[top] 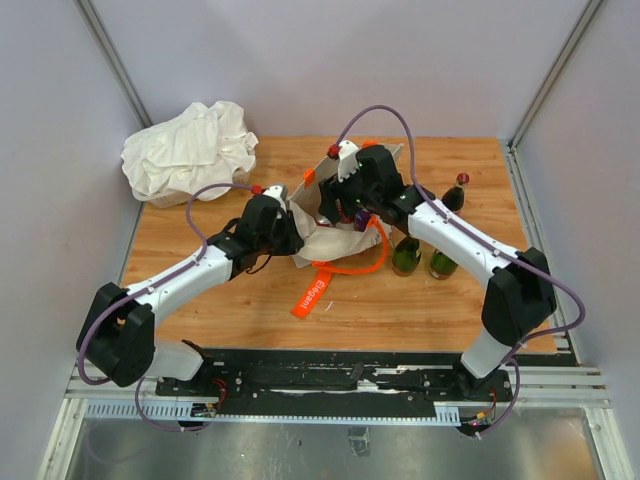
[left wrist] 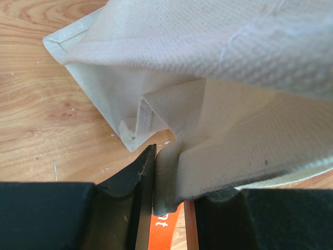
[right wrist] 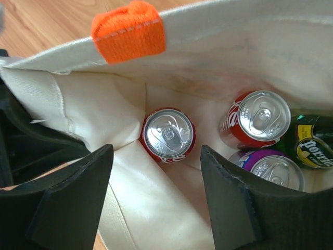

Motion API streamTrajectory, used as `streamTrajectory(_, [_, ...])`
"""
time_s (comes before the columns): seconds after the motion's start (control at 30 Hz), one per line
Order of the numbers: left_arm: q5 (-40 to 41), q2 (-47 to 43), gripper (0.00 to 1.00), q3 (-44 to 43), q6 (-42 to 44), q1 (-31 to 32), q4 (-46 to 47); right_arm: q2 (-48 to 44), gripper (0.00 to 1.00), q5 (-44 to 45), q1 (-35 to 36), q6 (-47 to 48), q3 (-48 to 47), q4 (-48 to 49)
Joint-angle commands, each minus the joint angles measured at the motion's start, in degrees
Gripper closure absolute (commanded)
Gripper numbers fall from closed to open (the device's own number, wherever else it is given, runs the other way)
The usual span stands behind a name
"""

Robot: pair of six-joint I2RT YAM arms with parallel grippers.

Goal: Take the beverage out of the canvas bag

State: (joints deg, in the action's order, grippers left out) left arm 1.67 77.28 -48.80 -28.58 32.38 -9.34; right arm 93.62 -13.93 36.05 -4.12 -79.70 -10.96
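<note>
Reach stage: my right gripper [right wrist: 156, 156] gapes empty, a red can [right wrist: 168, 134] dead ahead inside the canvas bag [right wrist: 250, 41], whose cloth my left gripper [left wrist: 169, 182] pinches; next, I advance and close.

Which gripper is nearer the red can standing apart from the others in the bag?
Right. The right gripper hangs open over the red can inside the canvas bag; the left gripper pinches the bag's fabric from outside.

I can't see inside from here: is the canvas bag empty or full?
Not empty: the right wrist view shows the canvas bag holding two red cans, a purple can and a green Perrier bottle.
</note>
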Motion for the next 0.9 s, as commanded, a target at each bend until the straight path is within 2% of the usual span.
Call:
streamTrajectory(0.0, [0.90, -0.45, 0.71, 1.29, -0.17, -0.04, -2.57, 2.18, 0.30, -1.20, 0.80, -0.91, 1.09, -0.99])
streamTrajectory(0.2, [0.97, -0.13, 0.71, 1.16, 0.18, -0.04, -2.96, 4.73, 0.26, -0.51, 0.92, -0.42, 2.46, -1.15])
streamTrajectory(0.27, [1.01, -0.02, 0.71, 0.92, 0.32, -0.04, -3.05, 5.80, 0.14, -0.93, 0.90, -0.04, 2.04, -1.60])
streamTrajectory(0.43, [1.05, 0.07, 0.70, 0.63, 0.45, -0.04, -2.90, 7.33, 0.06, -0.61, 1.22, 0.45, 2.01, -1.81])
streamTrajectory(0.87, [1.33, -0.12, 0.70, 0.90, 0.80, -0.04, -2.95, 9.76, 0.08, 3.64, 1.34, 0.16, -0.56, 0.26])
